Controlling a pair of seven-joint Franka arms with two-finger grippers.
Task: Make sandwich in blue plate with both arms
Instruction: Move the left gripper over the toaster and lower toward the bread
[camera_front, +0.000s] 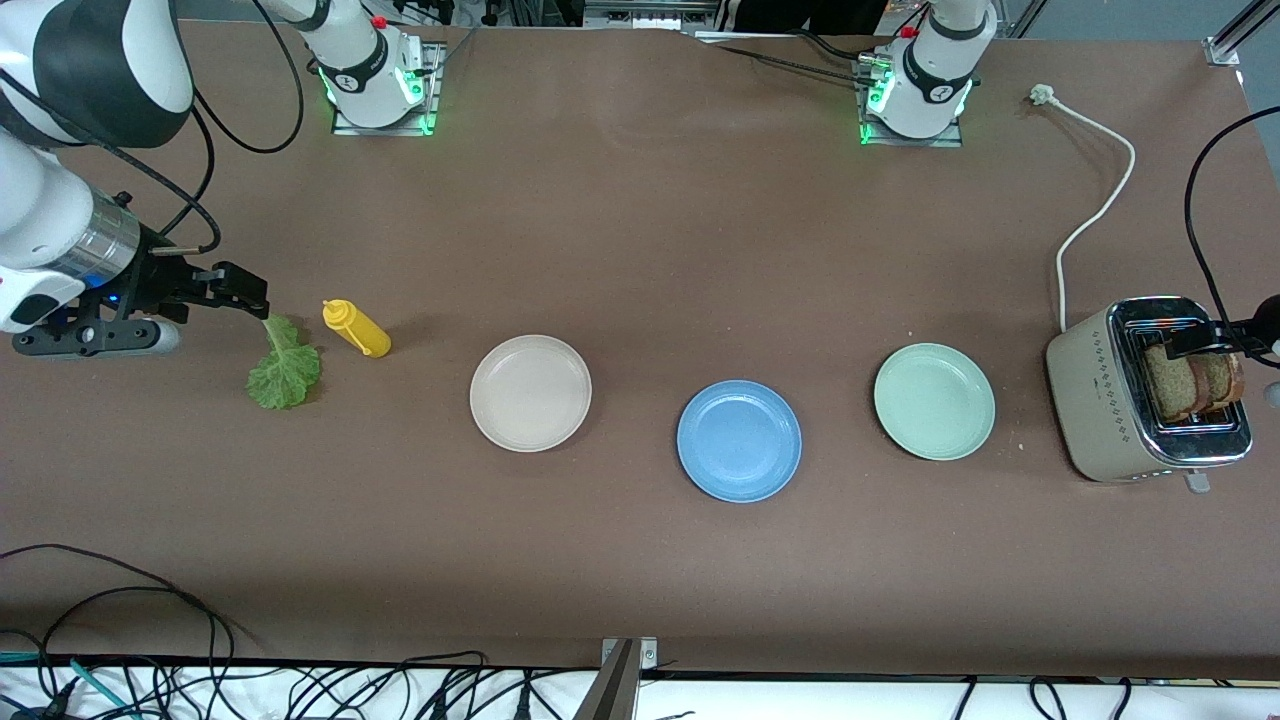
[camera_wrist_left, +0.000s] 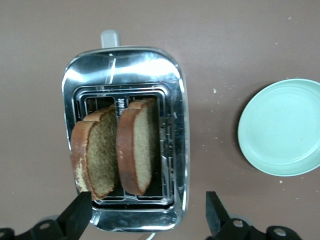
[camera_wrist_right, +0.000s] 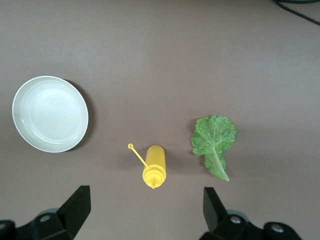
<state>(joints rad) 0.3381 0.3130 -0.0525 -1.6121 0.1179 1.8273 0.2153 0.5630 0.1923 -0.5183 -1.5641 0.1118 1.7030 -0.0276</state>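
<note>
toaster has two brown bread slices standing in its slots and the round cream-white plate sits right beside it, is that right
Not quite. The beige toaster with the chrome top does hold two brown bread slices standing in its slots, but the plate beside it is the round pale mint-green plate, not the cream-white one. The left wrist view shows it; in the front view the round cream-white plate lies toward the right arm's end of the table.

Brown table (camera_front: 640, 250); sky-blue plate (camera_front: 739, 441), cream-white plate (camera_front: 530, 393), mint-green plate (camera_front: 934, 401); yellow squeeze bottle (camera_front: 356, 328); green lettuce leaf (camera_front: 284, 368); brown, dark-crusted bread slices (camera_wrist_left: 115, 150) in beige, chrome-topped toaster (camera_front: 1148, 392) with dotted diamond motif.
</note>
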